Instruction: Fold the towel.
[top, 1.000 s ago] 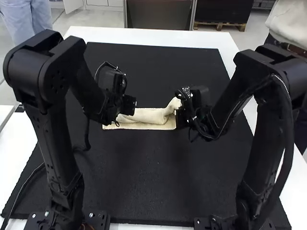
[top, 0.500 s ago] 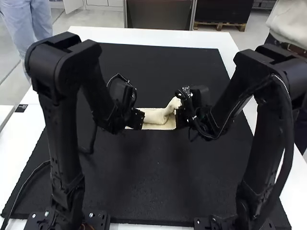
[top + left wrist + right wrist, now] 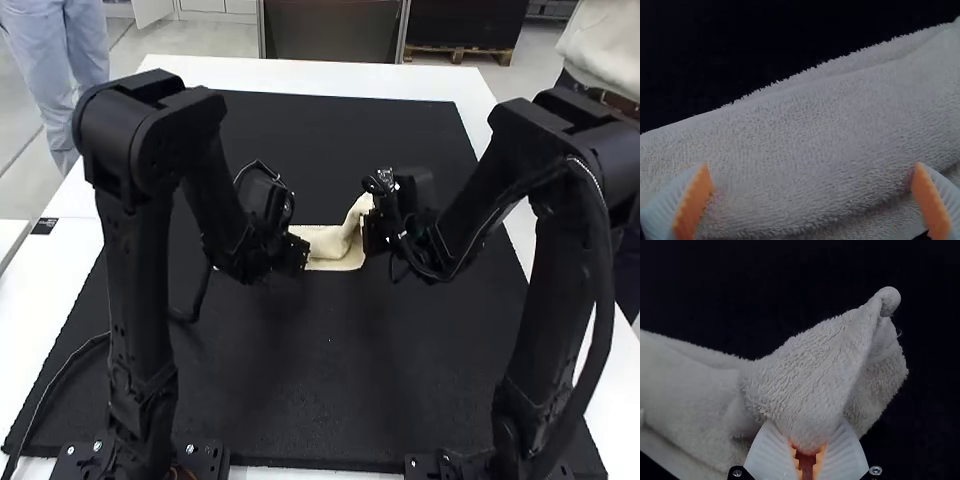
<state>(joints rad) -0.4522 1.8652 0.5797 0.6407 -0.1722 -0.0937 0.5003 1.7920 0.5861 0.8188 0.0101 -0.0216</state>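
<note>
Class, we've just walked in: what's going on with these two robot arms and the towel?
Two robot arms are folding a pale towel on a black mat. The right gripper pinches part of one end, bunched and raised; the left gripper is open over the rest, a narrow, layered strip. The fold looks unfinished.

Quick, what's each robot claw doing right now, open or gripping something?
Left gripper: open, spread wide at the cream, fluffy cloth towel, not clamped on it.
Right gripper: closed, pinching a raised part of the towel.
</note>
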